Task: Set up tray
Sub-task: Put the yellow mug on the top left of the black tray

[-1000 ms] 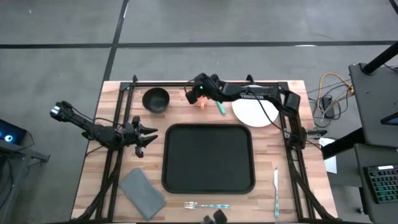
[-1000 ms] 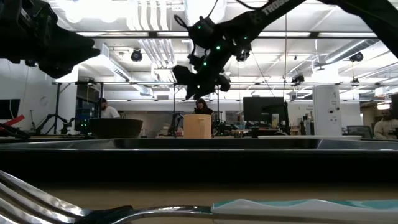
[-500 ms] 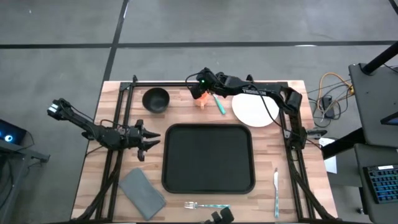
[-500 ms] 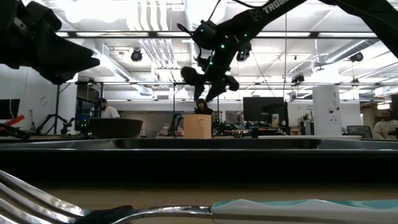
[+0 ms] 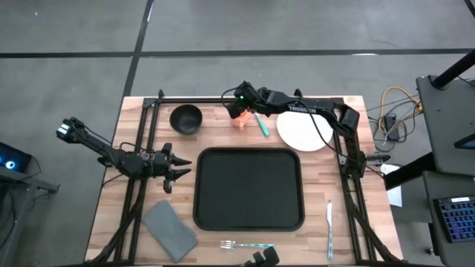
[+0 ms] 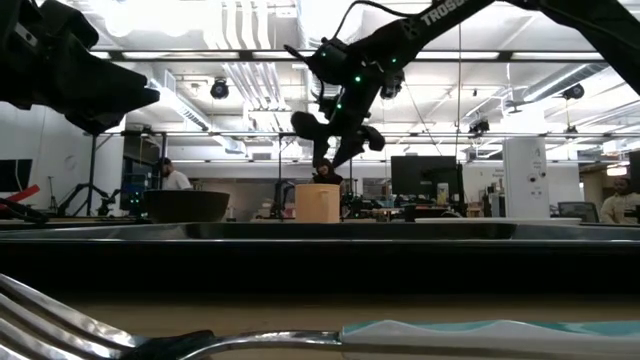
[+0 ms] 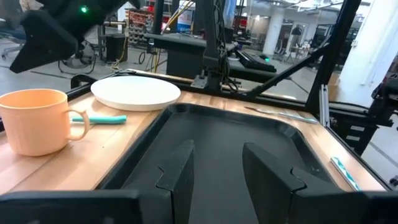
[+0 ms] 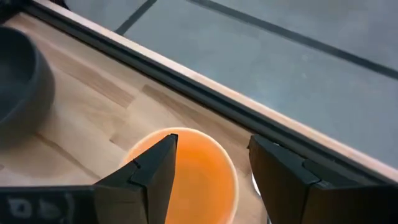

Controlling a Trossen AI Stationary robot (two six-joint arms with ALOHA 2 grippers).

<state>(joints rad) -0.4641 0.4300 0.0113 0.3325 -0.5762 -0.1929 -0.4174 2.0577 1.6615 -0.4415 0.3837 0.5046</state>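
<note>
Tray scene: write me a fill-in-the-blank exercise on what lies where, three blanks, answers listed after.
1. The black tray holds ____ so far.
2. The right gripper hangs open above the orange ____.
3. The white plate lies on the wooden table beyond the tray's far ____ corner.
The left gripper waits open at the tray's left rim.

Answers: nothing; cup; right

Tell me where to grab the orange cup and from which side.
Grip the rim of the cup, coming straight down. It stands upright with its mouth open upward, and the open right end effector hangs above it already, one finger over the mouth and one beyond the wall. The handle, seen in the left wrist view, sticks out sideways, so I'd pinch the wall away from it.
</note>
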